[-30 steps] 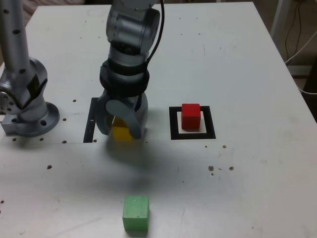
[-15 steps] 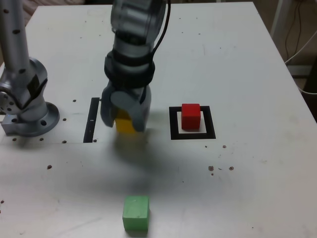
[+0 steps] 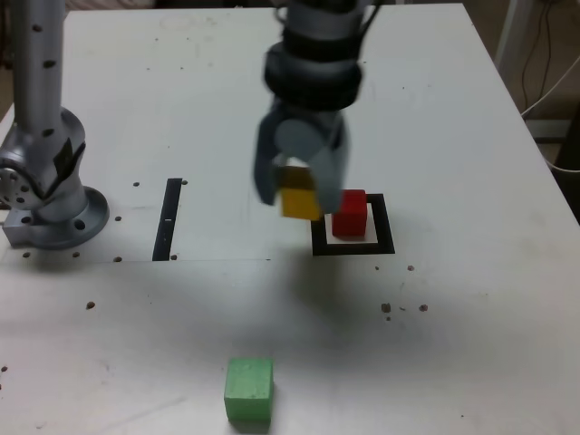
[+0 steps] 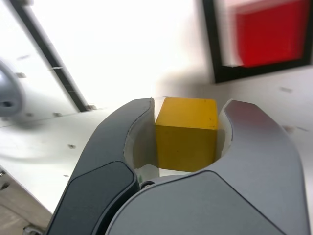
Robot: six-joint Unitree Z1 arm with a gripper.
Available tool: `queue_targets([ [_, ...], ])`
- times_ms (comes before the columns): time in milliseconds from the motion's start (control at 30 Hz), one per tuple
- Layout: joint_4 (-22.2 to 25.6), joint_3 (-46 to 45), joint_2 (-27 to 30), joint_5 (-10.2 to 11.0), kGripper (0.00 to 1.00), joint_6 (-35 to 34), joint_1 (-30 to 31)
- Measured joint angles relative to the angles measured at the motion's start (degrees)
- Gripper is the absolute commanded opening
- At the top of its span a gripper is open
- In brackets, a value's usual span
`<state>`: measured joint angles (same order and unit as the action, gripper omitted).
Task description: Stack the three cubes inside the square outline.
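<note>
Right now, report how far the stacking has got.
Done: the red cube sits inside the outline. In hand: the hand is shut on the yellow cube, held off the table just to the exterior view's left of the red one. Left: set yellow on red, then fetch the green cube, untouched near the front edge.

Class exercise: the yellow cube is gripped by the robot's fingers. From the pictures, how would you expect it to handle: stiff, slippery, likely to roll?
The yellow cube probably stays stiff: its edges look sharp and square under the gripper. Its matte faces suggest little slipping. Flat sides make rolling unlikely once it is set on the red cube.
</note>
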<state>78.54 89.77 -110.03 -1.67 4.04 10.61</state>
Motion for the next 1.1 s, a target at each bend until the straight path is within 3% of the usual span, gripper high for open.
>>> queue_targets([
  [133, 1.09, 6.11, -3.08, -0.04, 0.24, 0.48, -1.62],
  [600, -0.42, 7.35, -5.86, 3.29, 0.24, 0.6, -6.08],
  [900, -1.84, 5.44, -6.43, 2.62, 0.24, 0.6, -7.37],
  [1100, -3.24, 4.12, -6.64, 1.02, 0.24, 0.6, -7.37],
])
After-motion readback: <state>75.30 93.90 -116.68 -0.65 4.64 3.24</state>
